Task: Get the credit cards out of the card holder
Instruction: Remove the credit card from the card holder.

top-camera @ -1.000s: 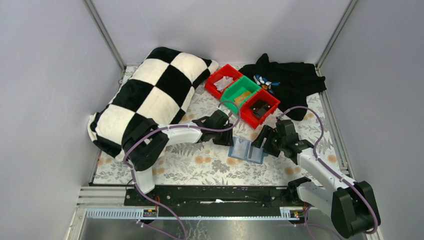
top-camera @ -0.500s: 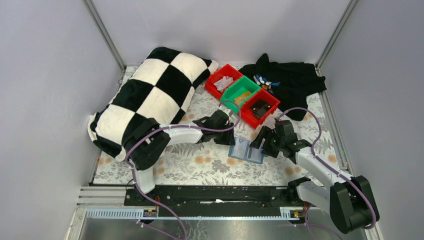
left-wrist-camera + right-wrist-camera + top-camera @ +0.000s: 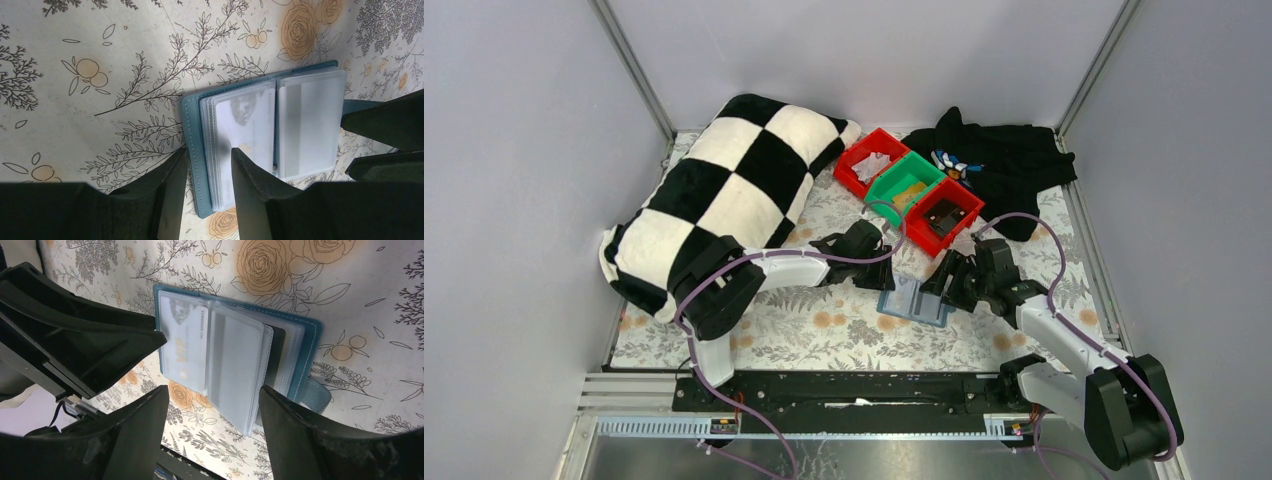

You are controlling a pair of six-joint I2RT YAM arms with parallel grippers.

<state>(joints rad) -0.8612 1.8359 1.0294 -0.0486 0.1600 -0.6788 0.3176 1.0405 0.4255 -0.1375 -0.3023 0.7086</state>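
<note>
The teal-blue card holder lies open on the floral cloth between my two grippers. The left wrist view shows its teal edge and clear sleeves with a pale credit card inside. The right wrist view shows a pale card printed "VIP" in a sleeve, a frosted sleeve page standing up, and a dark card behind it. My left gripper is slightly open, straddling the holder's left edge, one fingertip over the sleeves. My right gripper is wide open around the raised sleeve page.
A red bin, a green bin and another red bin stand in a row just behind the holder. A black-and-white checked pillow lies at the left. A black garment lies at the back right.
My right gripper has moved left, closer over the holder's right panel. The holder has shifted slightly left. My left gripper has stayed put.
</note>
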